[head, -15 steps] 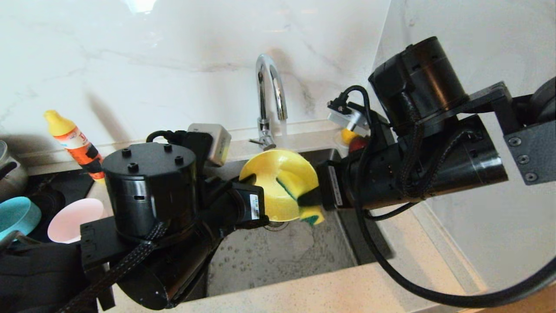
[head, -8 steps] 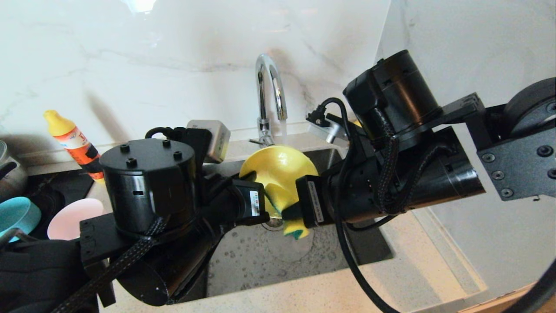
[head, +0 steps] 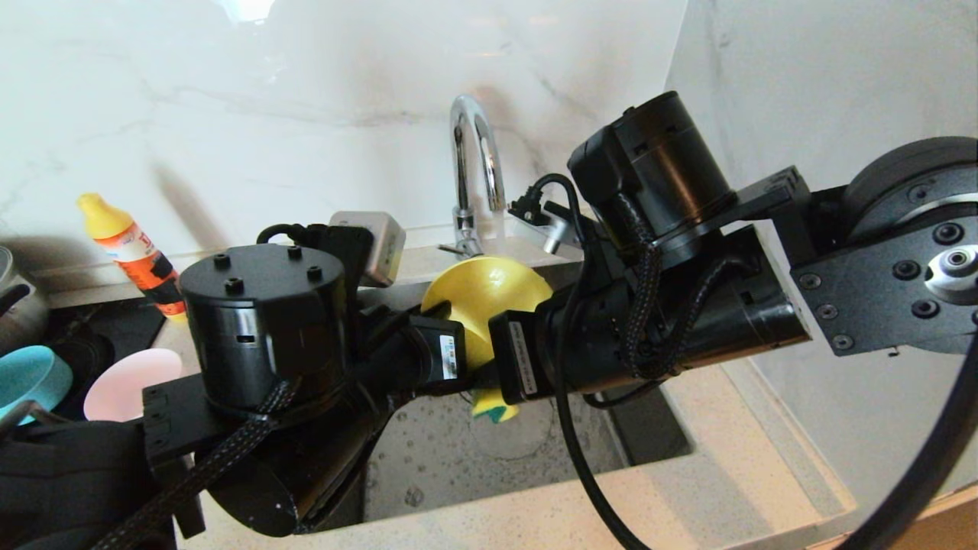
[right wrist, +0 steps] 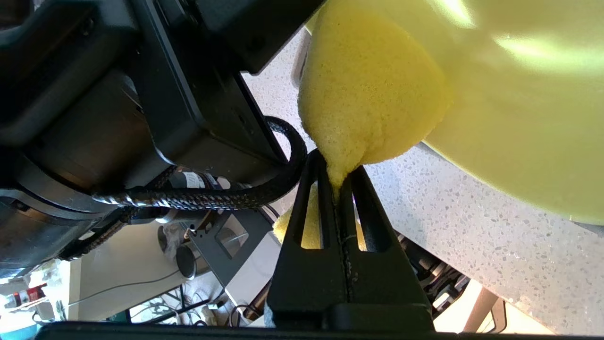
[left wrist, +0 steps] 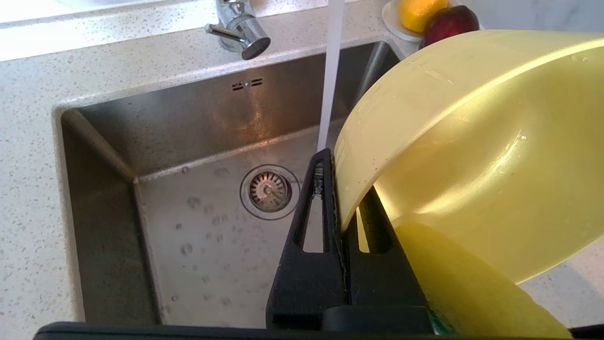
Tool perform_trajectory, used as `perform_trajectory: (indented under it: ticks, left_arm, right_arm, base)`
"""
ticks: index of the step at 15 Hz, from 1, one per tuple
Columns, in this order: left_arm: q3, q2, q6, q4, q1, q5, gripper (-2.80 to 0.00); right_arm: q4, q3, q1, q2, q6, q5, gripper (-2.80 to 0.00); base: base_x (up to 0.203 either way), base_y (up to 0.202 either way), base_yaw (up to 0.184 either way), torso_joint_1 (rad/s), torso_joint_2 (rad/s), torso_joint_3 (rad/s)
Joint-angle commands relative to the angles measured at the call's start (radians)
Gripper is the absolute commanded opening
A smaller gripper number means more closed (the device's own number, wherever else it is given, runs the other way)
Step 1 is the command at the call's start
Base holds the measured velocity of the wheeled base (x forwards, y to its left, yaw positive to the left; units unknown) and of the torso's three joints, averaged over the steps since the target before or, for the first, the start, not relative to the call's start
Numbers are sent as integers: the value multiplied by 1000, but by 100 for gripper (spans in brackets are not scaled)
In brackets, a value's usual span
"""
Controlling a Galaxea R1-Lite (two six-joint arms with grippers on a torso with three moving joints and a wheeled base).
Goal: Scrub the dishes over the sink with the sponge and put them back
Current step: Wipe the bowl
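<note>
Over the steel sink [head: 458,458] [left wrist: 198,245] my left gripper [left wrist: 337,189] is shut on the rim of the yellow bowl [head: 481,294] [left wrist: 472,141] [right wrist: 519,94], holding it tilted on edge. My right gripper [right wrist: 336,177] is shut on the yellow sponge [right wrist: 368,89] [head: 493,405], which presses against the bowl's inside; its green side peeks out below the right wrist. The pink bowl [head: 126,386] and the light blue bowl [head: 30,378] stand on the counter at the far left.
Water runs from the curved chrome tap [head: 474,168] [left wrist: 240,33] into the basin beside the drain strainer [left wrist: 269,190]. An orange bottle with a yellow cap [head: 134,256] stands at the back left. A saucer with fruit [left wrist: 424,19] sits at the sink's back right corner.
My right arm has slid leftward across the bowl, dragging the sponge toward the left gripper and covering more of the bowl. The left arm has held still.
</note>
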Motion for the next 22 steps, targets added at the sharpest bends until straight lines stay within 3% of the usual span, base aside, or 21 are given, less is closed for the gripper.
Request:
perform_trajectory:
  ticks: [1,11,22]
  left_arm:
    - [-1,3,-1,-4,2,4,-280]
    - [-15,0,-1,-4,8,5,-280]
    - [17,10,5,-1,6,-1,-280]
  right_arm:
    - [7,19,1,-7,10,-1,-280]
    - [7,89,-91,-113,14,-8,-280]
    - [10,-70,-107,-82,6,-8,-280]
  base:
    - [0,0,0,0,0,0]
    - [0,0,0,0,0,0]
    - [0,0,0,0,0,0]
